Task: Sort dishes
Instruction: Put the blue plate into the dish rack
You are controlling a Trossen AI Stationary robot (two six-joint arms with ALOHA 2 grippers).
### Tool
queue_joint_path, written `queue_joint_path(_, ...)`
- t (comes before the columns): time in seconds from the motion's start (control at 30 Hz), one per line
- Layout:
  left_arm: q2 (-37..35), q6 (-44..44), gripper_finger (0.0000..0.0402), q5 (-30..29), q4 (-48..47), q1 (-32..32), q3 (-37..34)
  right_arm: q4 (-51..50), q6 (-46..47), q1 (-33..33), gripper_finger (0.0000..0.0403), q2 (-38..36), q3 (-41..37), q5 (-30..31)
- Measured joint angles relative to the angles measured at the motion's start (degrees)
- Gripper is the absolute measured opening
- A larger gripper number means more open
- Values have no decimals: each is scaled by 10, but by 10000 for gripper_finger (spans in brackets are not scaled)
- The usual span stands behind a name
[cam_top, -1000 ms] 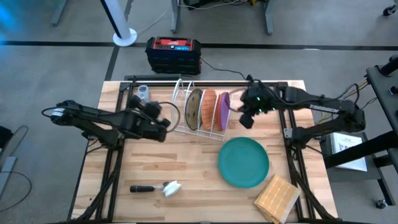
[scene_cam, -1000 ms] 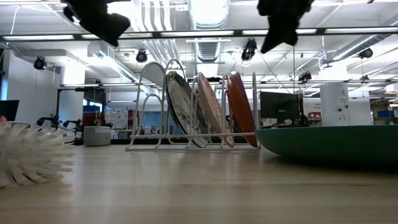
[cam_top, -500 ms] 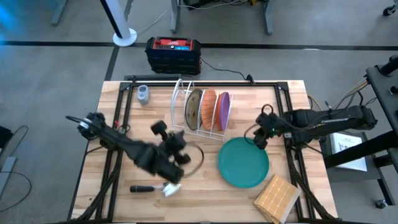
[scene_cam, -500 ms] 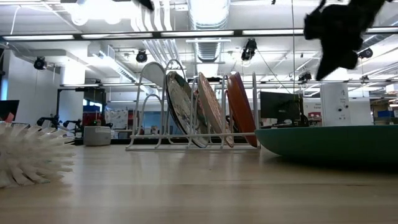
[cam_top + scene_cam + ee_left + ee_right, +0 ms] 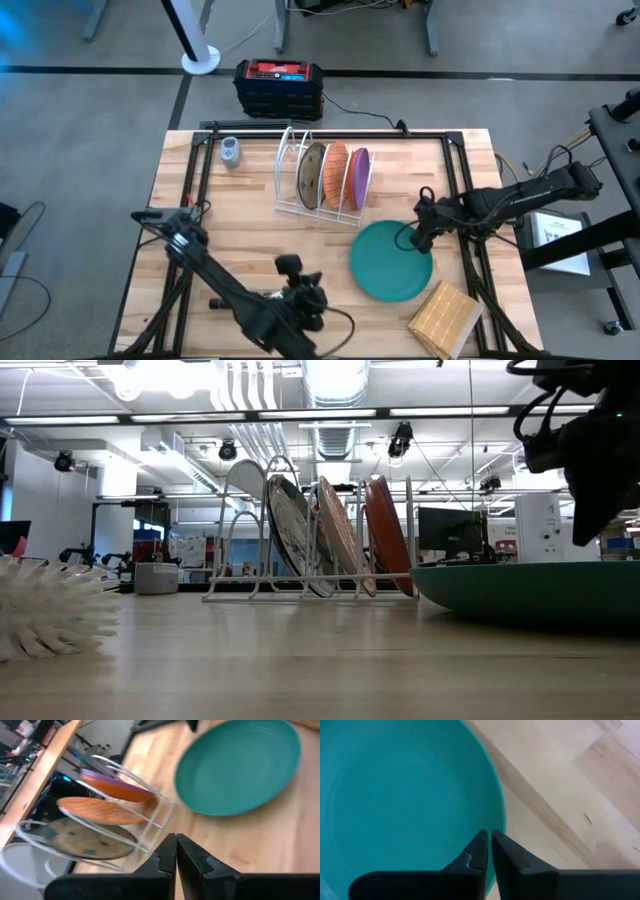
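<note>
The brownish speckled plate point(image 5: 313, 173), the orange plate point(image 5: 336, 170) and the purple plate point(image 5: 358, 172) stand on edge in the white wire rack point(image 5: 297, 205) at the table's far middle. The larger teal-green plate point(image 5: 385, 262) lies flat on the table, right of centre. My right gripper point(image 5: 418, 238) is shut and empty. It points down just above the teal plate's right rim point(image 5: 497, 805), and the low view point(image 5: 590, 470) shows a gap between them. My left gripper point(image 5: 292, 268) is shut and empty, high over the table's near middle, and it faces the rack point(image 5: 150, 815).
A brush lies near the table's front edge, its black handle point(image 5: 218, 303) sticking out from under my left arm and its white bristles point(image 5: 40, 610) close to the low camera. A square wooden block point(image 5: 445, 318) sits at the near right corner. A small grey cup point(image 5: 231, 152) stands far left.
My left gripper has swung from beside the rack's left side toward the table's near edge. My right gripper has moved from beside the purple plate toward the near edge and down, ending over the teal plate's right rim. The plates have not moved.
</note>
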Motion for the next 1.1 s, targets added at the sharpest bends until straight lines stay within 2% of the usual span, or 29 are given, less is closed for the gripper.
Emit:
queue_joint_path(0.17,86,-10,0,5,-13,-17,83,-4,2,7,63,1,0,0)
queue_joint_path(0.23,88,-29,0,2,8,-25,66,-10,5,7,83,4,-1,0)
queue_joint_path(0.4,87,-160,0,-24,-14,-49,55,-9,7,7,134,16,-14,1)
queue_joint_path(0.63,86,-168,0,-91,-3,-84,67,-3,24,7,179,40,-40,1)
queue_joint_path(0.83,86,-167,0,-135,11,-92,73,54,10,7,164,49,-51,1)
queue_joint_path(1.1,86,-166,0,-196,14,-98,74,143,-7,7,83,76,-83,-3)
